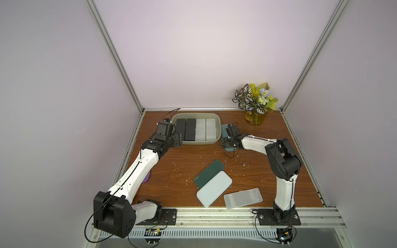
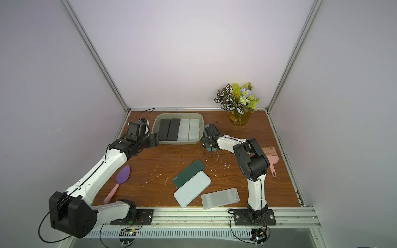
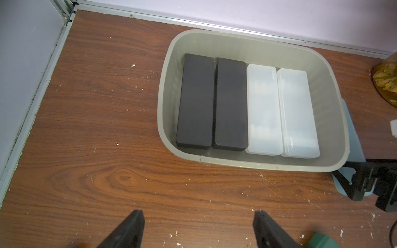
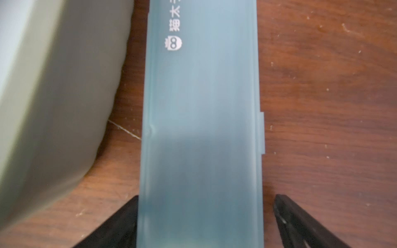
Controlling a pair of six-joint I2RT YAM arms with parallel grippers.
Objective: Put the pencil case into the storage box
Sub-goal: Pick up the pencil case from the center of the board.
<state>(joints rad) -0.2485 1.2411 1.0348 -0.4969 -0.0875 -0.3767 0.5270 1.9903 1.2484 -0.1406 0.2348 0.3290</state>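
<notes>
Jaws apart, the right end effector (image 4: 206, 197) sits over the light-looking, slippery blue pencil case (image 4: 199, 96); pinch its long sides

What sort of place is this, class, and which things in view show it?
Probably a robotics lab test cell: a left arm and right arm bolted to a metal rail, plain walls in an aluminium frame, and staged props such as the storage box of pencil cases.
</notes>
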